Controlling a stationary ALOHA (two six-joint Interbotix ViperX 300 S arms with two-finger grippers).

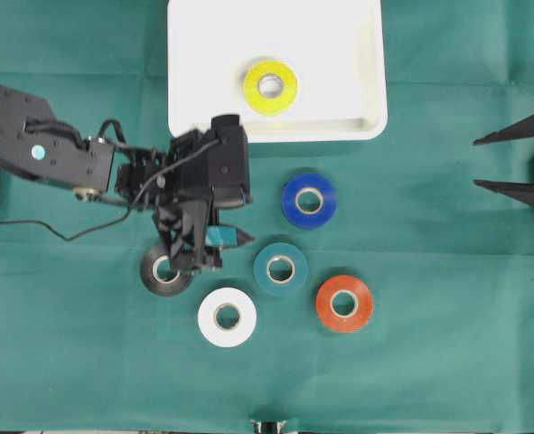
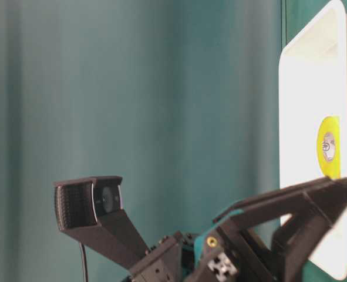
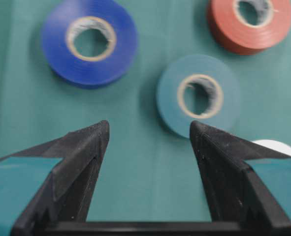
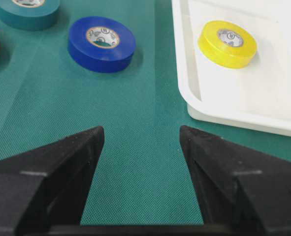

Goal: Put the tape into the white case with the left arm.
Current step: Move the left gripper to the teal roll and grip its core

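A: Nearest edge first. What lies on the green-covered surface (image 1: 86, 362)?

B: White tape roll (image 1: 227, 316) closest to the front edge, flat. Red roll (image 1: 344, 303) to its right, teal roll (image 1: 279, 268) between and slightly behind them. Black roll (image 1: 165, 269) left of the white one, its upper right part covered by the left arm (image 1: 59, 154).

A: Left gripper state?

B: Left gripper (image 3: 149, 129) fingers (image 3: 81, 152) spread apart, nothing between them, only cloth in the gap. From the wrist camera the teal roll sits just past the right finger tip, the blue roll (image 3: 89, 42) further out on the left, the red roll cut by the top edge, and a sliver of white roll shows behind the right finger. Overhead, the wrist housing hides most of the fingers; only a teal band and one tip poke out.

A: Further back?

B: Blue roll alone, between the teal roll and the white case (image 1: 339, 90). The case lies at the far edge, its top cropped by the overhead view. One yellow roll (image 1: 270, 87) lies flat inside it, near the middle.

A: Right side?

B: Right gripper (image 1: 488, 163) at the far right, mostly cut off by the border; its two black fingers stand wide apart, empty, well clear of every roll.

A: Table-level view?

B: Poor. Appears turned sideways, mostly blurred green backdrop; only the case with the yellow roll, and dark arm parts with a camera, can be made out.
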